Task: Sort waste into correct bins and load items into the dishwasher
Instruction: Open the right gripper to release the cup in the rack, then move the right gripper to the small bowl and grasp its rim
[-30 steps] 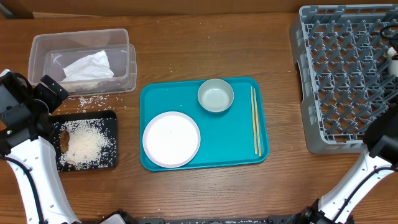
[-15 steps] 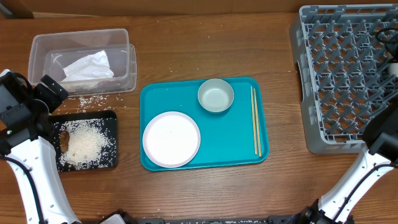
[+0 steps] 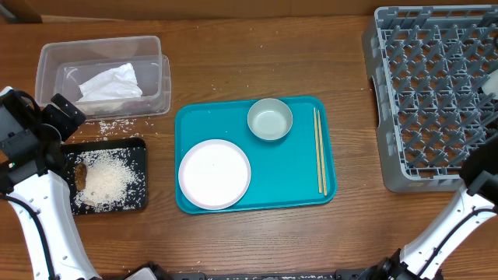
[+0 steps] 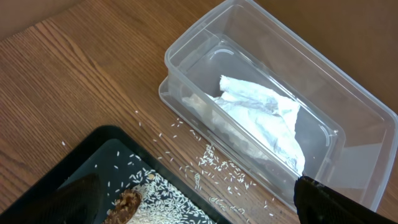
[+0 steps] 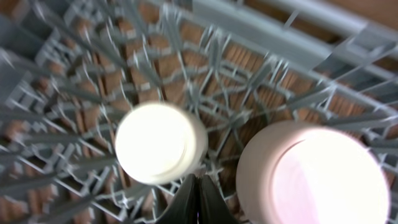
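Note:
The clear tub (image 3: 101, 74) holds the crumpled white napkin (image 3: 109, 82) (image 4: 261, 118). In front of it, the black tray (image 3: 138, 155) (image 4: 93, 155) carries white rice (image 3: 105, 177) and a brown lump (image 3: 80, 175) (image 4: 127, 204). More rice lies loose on the wood. My left gripper (image 3: 66, 117) (image 4: 205, 205) hovers open over the gap between tub and tray, holding nothing. The white plate (image 3: 214, 173), bowl (image 3: 270, 119) and chopsticks (image 3: 319, 152) rest on the teal tray (image 3: 288, 175). My right gripper (image 5: 199, 199) is shut and empty over the grey dish rack (image 3: 432, 93) (image 5: 87, 93).
In the right wrist view, two blurred round white vessels (image 5: 160, 143) (image 5: 314, 174) sit among the rack's pegs, just ahead of the shut fingers. The right arm (image 3: 475, 187) rises at the table's right front, beside the rack.
The right gripper, seen over the rack's right edge a second ago, has slid out past the right edge of the overhead view. The left arm has stayed put.

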`<state>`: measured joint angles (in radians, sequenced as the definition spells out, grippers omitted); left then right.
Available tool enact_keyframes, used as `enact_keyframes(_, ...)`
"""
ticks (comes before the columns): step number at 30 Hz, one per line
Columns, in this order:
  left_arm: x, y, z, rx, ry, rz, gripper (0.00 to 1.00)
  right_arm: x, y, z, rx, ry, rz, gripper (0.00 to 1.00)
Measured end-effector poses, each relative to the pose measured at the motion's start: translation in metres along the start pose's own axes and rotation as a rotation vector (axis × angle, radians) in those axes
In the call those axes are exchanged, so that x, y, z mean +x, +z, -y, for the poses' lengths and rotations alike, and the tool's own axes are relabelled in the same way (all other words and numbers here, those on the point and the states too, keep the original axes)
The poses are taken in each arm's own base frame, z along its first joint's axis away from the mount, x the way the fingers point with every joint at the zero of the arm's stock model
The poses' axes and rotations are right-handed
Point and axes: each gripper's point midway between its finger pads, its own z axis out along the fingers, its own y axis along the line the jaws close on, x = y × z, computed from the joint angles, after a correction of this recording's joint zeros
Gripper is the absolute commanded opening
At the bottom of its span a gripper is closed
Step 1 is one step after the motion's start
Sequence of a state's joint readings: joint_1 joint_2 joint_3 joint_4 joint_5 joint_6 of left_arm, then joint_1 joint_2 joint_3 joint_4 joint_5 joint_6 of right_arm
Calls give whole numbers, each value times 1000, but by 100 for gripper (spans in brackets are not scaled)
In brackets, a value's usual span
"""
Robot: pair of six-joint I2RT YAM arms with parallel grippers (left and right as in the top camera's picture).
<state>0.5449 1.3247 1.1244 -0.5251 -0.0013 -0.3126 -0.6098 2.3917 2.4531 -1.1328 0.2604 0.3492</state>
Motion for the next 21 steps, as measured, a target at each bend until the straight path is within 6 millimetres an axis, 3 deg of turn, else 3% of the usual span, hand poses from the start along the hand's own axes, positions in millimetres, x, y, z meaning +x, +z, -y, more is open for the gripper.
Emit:
enact_keyframes(3,0,0,0,0,0,0,100,-12,-14,-1,-50,27,16,4)
enact_keyframes(7,0,0,0,0,0,0,100,-12,-44,-16,-178,37,-9,4)
enact_keyframes(10,0,0,0,0,0,0,100,-6,-84,-36,-336,29,-56,5)
enact_keyframes(11,0,0,0,0,0,0,100,-4,-103,-44,-405,21,-69,8)
enact_keyframes(13,0,0,0,0,0,0,100,8,-161,-62,-605,-38,-117,17)
enact_keyframes(15,0,0,0,0,0,0,100,24,-210,-71,-753,-96,-161,38)
enact_keyframes(18,0,0,0,0,0,0,100,54,-287,-77,-955,-189,-216,94)
enact_keyframes(20,0,0,0,0,0,0,100,79,-335,-84,-1071,-294,-228,95)
enact_keyframes(21,0,0,0,0,0,0,100,91,-346,-87,-1094,-332,-246,87)
